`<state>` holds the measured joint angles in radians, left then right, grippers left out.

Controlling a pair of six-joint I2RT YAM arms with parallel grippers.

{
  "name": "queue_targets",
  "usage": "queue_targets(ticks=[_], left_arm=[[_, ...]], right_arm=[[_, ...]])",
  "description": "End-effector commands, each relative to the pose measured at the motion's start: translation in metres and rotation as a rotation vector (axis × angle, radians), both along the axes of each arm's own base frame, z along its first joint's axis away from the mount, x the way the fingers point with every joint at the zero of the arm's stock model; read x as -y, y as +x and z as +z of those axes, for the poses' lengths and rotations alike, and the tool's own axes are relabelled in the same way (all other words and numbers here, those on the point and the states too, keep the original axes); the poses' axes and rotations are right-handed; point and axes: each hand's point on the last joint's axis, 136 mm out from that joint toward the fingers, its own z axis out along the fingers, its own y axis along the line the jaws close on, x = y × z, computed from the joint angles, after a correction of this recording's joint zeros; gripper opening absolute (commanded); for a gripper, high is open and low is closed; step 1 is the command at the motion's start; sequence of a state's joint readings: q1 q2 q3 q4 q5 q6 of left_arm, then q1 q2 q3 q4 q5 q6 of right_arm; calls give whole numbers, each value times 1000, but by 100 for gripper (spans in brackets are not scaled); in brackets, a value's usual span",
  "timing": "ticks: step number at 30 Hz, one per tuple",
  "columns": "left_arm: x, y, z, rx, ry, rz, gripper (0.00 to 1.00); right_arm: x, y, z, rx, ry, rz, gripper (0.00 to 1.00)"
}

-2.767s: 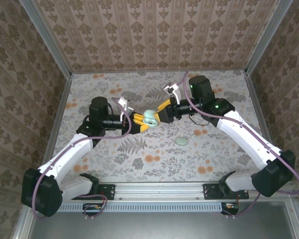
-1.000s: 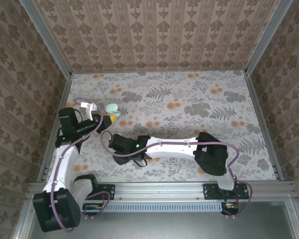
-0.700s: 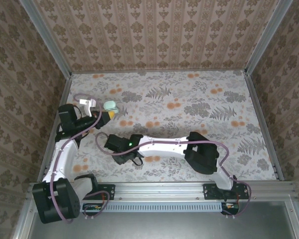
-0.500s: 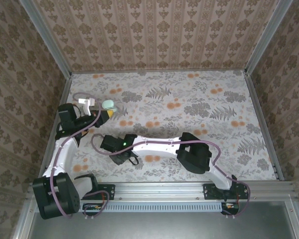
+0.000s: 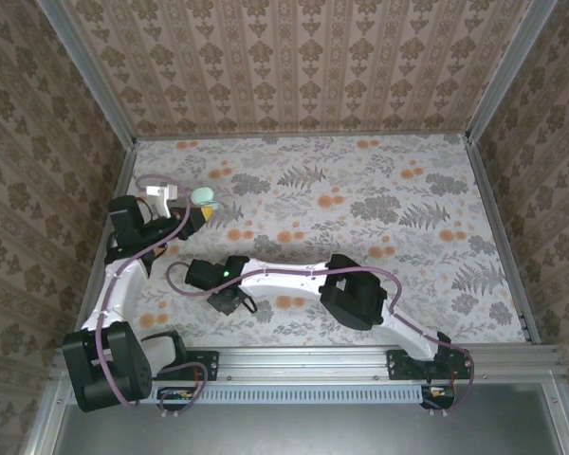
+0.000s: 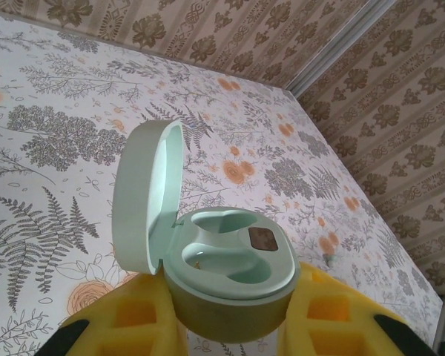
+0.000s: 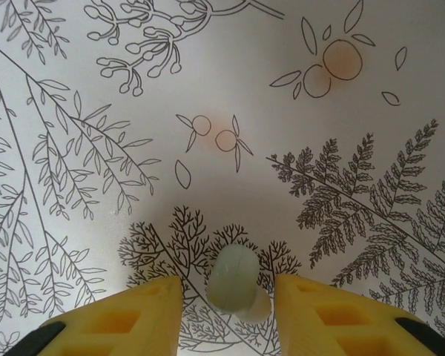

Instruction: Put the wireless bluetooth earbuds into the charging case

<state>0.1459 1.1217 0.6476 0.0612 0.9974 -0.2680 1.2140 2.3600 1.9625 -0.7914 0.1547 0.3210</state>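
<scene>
**Left.** The left arm (image 5: 121, 284) is drawn back to the far left of the table (image 5: 408, 190); 2.8 s earlier it was met by the other arm at mid-table. The charging case (image 6: 233, 263) is gripped by its base between the closed left jaws and appears to be held clear of the table. Its lid (image 6: 144, 196) is swung open and stands nearly upright. Both wells inside appear empty, and a small brown patch (image 6: 263, 239) is seen beside them.

**Right.** The right arm (image 5: 294, 277) is stretched across the near part of the table, having been swept steadily leftward over the last second. Its wrist is now placed not far from the case, on the side nearer the bases. The right jaws are open and lowered close to the table, one on either side of an earbud (image 7: 233, 285) that appears to lie on the floral print. A gap is seen at the earbud's left side, while its right side is almost touched. No grip is judged to have been taken yet. The second earbud cannot be located with confidence.

**Reading.** The change is read as a division of labour: the case is presented open by one arm while the earbud is fetched by the other. Neither earbud is seated, so the task is judged to be at an early stage.
</scene>
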Motion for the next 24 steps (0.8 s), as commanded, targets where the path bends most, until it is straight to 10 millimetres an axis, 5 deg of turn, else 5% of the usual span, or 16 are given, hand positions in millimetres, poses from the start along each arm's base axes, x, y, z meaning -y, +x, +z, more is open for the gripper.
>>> queue_targets(ticks=[1, 13, 18, 24], left_arm=[[0, 1, 3, 18, -15, -12, 14], [1, 1, 1, 22, -12, -24, 14], [4, 0, 3, 32, -22, -42, 14], [26, -9, 12, 86, -28, -121, 14]], right_arm=[[7, 6, -6, 14, -59, 16, 38], [19, 16, 6, -23, -12, -65, 23], [40, 27, 43, -48, 152, -184, 21], [85, 43, 111, -26, 379, -356, 21]])
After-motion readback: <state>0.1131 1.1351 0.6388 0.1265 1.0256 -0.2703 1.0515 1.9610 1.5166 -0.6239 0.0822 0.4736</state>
